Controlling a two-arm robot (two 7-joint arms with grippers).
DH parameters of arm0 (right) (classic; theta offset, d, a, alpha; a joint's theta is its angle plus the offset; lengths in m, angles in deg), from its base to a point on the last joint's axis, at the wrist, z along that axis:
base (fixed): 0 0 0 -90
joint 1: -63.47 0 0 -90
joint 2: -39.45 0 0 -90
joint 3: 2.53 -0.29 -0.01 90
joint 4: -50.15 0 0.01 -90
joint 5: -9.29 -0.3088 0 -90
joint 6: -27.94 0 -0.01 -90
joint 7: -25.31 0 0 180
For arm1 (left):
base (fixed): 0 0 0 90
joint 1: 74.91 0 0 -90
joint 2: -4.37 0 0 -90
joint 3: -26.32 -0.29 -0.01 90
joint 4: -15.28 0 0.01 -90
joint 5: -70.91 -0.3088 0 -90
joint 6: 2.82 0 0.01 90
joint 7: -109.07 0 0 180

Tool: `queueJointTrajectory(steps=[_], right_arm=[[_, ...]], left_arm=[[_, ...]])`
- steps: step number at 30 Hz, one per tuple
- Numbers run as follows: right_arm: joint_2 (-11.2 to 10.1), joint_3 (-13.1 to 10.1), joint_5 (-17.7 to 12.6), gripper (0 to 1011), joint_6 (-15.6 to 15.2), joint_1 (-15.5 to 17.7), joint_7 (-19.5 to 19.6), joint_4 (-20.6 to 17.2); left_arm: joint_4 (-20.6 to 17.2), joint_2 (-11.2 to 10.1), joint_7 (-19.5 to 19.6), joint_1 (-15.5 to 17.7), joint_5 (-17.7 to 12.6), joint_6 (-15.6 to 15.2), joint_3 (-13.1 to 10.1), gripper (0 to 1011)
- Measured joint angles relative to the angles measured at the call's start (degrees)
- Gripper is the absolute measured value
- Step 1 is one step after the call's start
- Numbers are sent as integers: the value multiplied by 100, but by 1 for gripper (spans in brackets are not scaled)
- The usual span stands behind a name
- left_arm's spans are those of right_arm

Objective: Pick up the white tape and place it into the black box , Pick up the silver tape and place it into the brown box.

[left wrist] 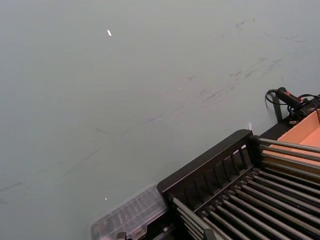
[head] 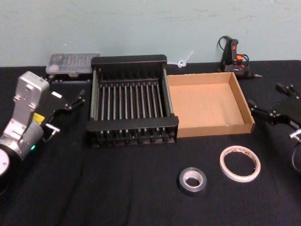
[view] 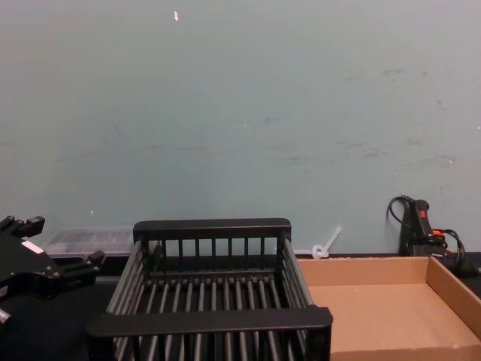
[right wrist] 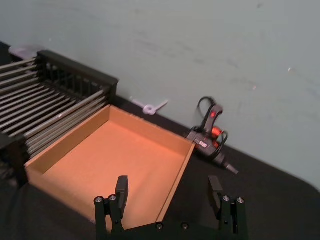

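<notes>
Lying nearest the robot, in front of the brown box, are the silver tape and, just to its right, the white tape; neither has been picked up, so the first grasp is judged pending. Bare cloth surrounds both rolls. The right gripper, beside the brown box, is spread wide and empty. Left of the black box, the left gripper is parked; it is fully open.

Place: looking like a lab or workshop bench.
Surface: black cloth covering the table.
Backdrop: scuffed pale wall standing right behind.
Tools: glue gun and clear parts case lying at the back.
</notes>
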Motion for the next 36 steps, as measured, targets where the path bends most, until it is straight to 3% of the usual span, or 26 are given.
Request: queueJointTrajectory(steps=[9,17,36], right_arm=[[-171,-201,-216,1002,-485,413,-280,-288],[-271,-292,-239,1002,-686,645,-496,-403],[50,-285,-360,1002,-1414,604,-805,-124]], left_arm=[[0,0,0,0,0,0,0,1001],[0,0,0,0,0,0,0,1001],[0,0,0,0,0,0,0,1001]])
